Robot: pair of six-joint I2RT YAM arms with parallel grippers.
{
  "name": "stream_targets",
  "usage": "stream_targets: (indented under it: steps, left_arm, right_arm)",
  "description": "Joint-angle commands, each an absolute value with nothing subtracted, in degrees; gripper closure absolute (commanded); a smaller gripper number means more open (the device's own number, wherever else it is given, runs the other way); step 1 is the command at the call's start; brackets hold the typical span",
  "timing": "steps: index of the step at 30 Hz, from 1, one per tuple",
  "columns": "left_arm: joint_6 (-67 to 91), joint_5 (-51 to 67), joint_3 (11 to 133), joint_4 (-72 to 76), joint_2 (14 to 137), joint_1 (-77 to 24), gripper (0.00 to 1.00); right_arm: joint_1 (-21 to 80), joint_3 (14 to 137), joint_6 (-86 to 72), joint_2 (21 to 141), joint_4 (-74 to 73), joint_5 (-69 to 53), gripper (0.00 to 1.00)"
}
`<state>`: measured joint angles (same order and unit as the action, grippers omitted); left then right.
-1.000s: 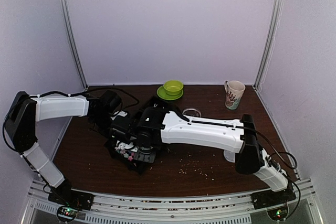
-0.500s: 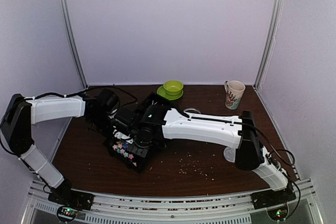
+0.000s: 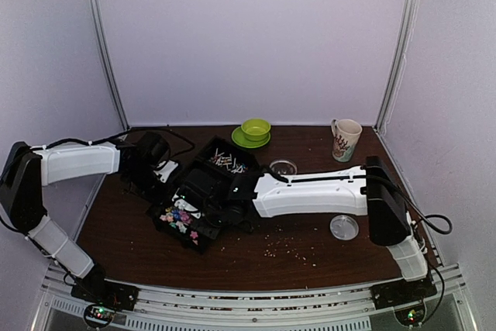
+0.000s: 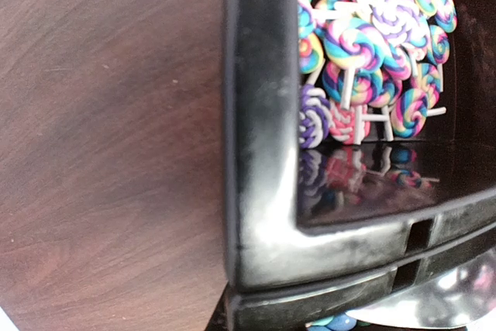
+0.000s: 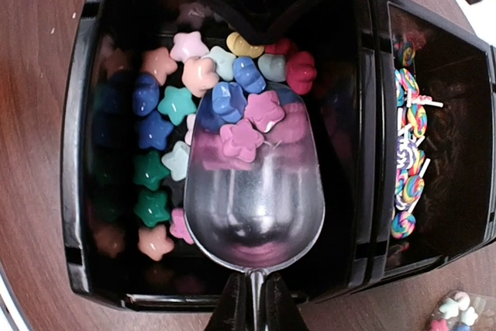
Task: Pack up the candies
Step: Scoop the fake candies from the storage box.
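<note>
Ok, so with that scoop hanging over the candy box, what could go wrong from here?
1. The star candies sit right at the lip of the scoop; a sideways tilt could drop some past the divider among the lollipops.
2. The scoop's rim is near a divider of the black box, so a swing might catch it and shove the box.

We take this for a robotics lab test cell rather than a home. Plain pale lilac panel walls (image 3: 256, 36) box in a dark brown wooden table (image 3: 116, 230), with bare aluminium corner posts (image 3: 106, 52) at 10 and 2 o'clock. At 6 o'clock a slotted aluminium rail (image 3: 248, 300) carries two white-and-black robot arms (image 3: 310, 195) and small circuit boards with lit green and red lamps (image 3: 97, 314). A loose black cable (image 3: 432, 226) loops at 4 o'clock.
</note>
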<state>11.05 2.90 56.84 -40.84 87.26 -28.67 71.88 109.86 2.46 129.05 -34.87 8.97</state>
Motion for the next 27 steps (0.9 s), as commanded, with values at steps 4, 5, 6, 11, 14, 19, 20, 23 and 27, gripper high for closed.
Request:
stream_targets:
  steps: [4,5,6,11,14,19,20,23,27]
  left_arm:
    - [13.45,13.46,60.01,-26.12,80.53,-29.27,1.00]
    - [13.47,13.40,59.92,-26.11,80.44,-29.31,1.00]
    - [13.54,13.21,59.88,-26.10,80.30,-29.32,1.00]
    - [13.55,12.18,59.89,-26.39,80.05,-29.28,1.00]
    - [13.74,9.95,60.11,-27.67,80.25,-29.00,1.00]
    - [14.49,8.94,60.72,-30.44,80.53,-27.95,1.00]
    - [14.70,9.03,61.04,-31.17,80.59,-27.95,1.00]
    - [15.11,10.10,62.38,-33.57,80.77,-27.97,1.00]
    - [14.56,10.41,63.28,-35.24,79.50,-28.00,1.00]
  right_arm:
    - [70.04,108.45,-7.74,133.10,-34.47,13.53,1.00]
    - [69.97,108.65,-9.35,133.15,-34.80,14.81,1.00]
    - [69.90,108.65,-10.98,133.15,-35.16,16.16,1.00]
    - [69.93,104.72,-11.27,131.19,-31.59,16.21,1.00]
    - [69.89,99.35,-10.16,128.33,-24.87,15.53,1.00]
    - [69.90,87.66,-7.59,123.16,-11.52,14.91,1.00]
    - [69.91,85.43,-7.16,122.56,-9.58,14.88,1.00]
    - [69.90,82.77,-6.43,121.98,-5.46,15.11,1.00]
    - [69.88,81.62,-6.00,122.30,-2.39,15.20,1.00]
